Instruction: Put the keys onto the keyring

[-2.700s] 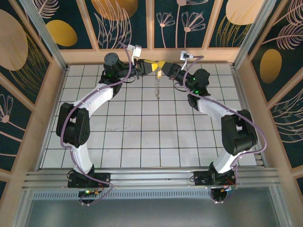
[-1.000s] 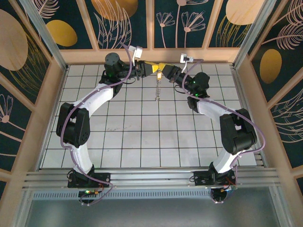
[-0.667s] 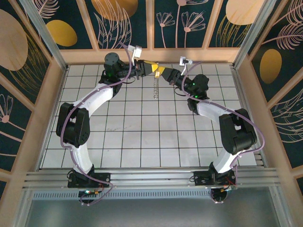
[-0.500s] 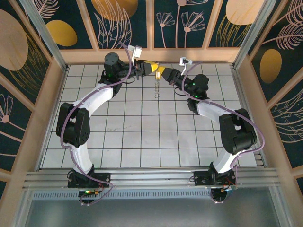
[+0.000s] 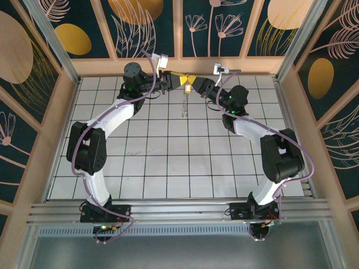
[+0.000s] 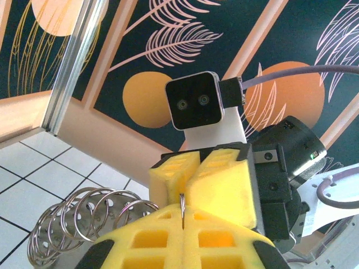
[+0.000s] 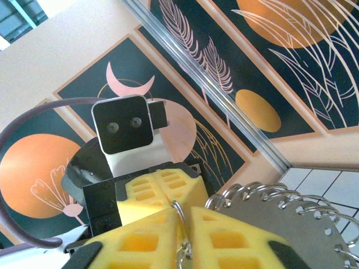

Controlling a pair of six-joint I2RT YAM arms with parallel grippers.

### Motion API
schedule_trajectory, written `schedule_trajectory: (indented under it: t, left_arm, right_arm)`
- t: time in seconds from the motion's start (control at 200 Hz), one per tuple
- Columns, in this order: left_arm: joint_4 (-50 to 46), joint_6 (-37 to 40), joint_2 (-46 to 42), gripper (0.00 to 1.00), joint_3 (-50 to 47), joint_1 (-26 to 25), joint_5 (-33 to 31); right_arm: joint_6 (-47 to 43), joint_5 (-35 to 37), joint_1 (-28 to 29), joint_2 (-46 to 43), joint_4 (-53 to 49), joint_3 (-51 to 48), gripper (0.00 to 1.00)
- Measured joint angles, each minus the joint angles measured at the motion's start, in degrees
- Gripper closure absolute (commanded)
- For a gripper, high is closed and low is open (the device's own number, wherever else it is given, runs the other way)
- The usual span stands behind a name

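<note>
At the back middle of the table my left gripper (image 5: 178, 82) and right gripper (image 5: 194, 84) meet tip to tip above the tiles. The keyring (image 5: 185, 104) hangs from between them like a short chain. Close up it is a grey metal strip carrying several wire rings (image 6: 84, 216), also seen from the right wrist (image 7: 280, 224). The left gripper (image 6: 182, 216) is shut on one thin wire ring (image 6: 182, 203). The same ring (image 7: 180, 213) sits loose between the right gripper's closing fingers. A pale yellow speck (image 5: 187, 88) at the pads may be the key's tag.
The wooden back wall (image 5: 179, 66) stands just behind both grippers. White tiled floor (image 5: 179, 151) spreads out in front of them. Side rails (image 5: 56, 129) bound the table left and right.
The right gripper stayed nearly in place and closed further. The hanging keyring swung a little. The left arm held still.
</note>
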Motion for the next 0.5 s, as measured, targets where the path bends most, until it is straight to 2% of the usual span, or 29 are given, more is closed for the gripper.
schedule_trajectory:
  t: [0.085,0.28,0.355,0.5]
  left_arm:
    - [0.0,-0.02,0.0,1.0,0.0,0.02,-0.02]
    - [-0.02,-0.02,0.0,1.0,0.0,0.02,0.2]
    - [0.0,-0.02,0.0,1.0,0.0,0.02,0.31]
    - [0.02,0.0,-0.02,1.0,0.0,0.17,0.31]
  right_arm:
    - [0.13,-0.15,-0.04,0.0,-0.11,0.0,1.0]
    - [0.2,-0.63,-0.11,0.02,-0.09,0.0,1.0]
    - [0.39,-1.27,-0.24,0.15,0.07,0.24,0.88]
    - [1.38,-2.54,-0.37,1.33,0.15,1.62,0.88]
